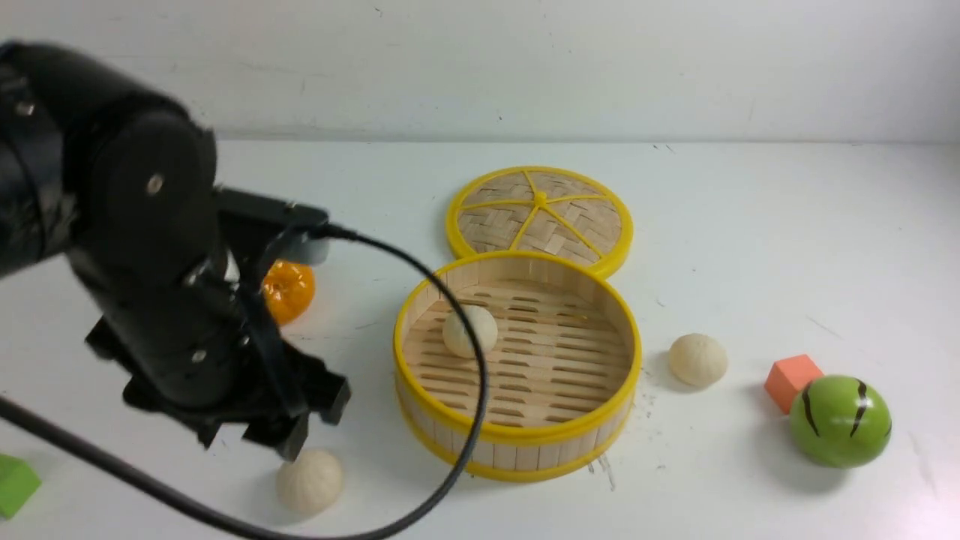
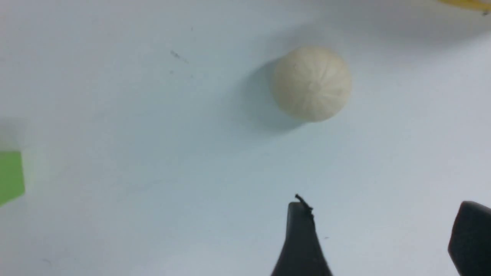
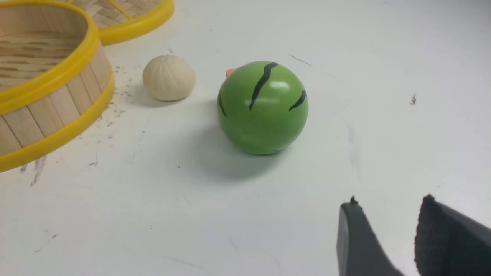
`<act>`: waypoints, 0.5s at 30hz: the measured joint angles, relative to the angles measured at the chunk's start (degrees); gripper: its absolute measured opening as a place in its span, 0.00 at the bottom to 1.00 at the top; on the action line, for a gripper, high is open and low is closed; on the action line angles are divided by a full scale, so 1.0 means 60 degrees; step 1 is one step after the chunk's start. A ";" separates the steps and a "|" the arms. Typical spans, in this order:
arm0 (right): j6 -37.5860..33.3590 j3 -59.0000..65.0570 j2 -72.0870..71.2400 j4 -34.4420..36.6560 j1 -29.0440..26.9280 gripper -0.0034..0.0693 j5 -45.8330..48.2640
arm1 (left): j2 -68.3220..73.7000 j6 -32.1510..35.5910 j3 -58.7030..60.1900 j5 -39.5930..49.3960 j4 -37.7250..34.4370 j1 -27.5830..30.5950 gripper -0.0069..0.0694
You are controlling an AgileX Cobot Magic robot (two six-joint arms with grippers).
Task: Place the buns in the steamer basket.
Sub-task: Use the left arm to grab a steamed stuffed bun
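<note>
Three cream buns show. One bun (image 1: 469, 331) lies on the slotted floor of the steamer basket (image 1: 517, 435). A second bun (image 1: 697, 359) rests on the table just right of the basket, and the right wrist view has it as bun (image 3: 168, 78). The third bun (image 1: 309, 481) sits near the front edge, left of the basket. My left gripper (image 1: 251, 441) hovers just left of and above it, open and empty. In the left wrist view that bun (image 2: 311, 83) lies ahead of the left gripper (image 2: 383, 214). My right gripper (image 3: 387, 207) is open with nothing between its fingers, short of the green ball.
The woven lid (image 1: 540, 214) lies flat behind the basket. An orange (image 1: 289, 291) sits behind my left arm. A green cube (image 1: 15, 484) is at the front left. A red-orange cube (image 1: 791, 379) and a green striped ball (image 1: 838, 421) stand right.
</note>
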 joint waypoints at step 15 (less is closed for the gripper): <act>0.0000 0.0000 0.0000 0.0000 0.0000 0.38 0.0000 | 0.2167 0.0227 0.1146 -0.3696 -0.0926 0.0896 0.72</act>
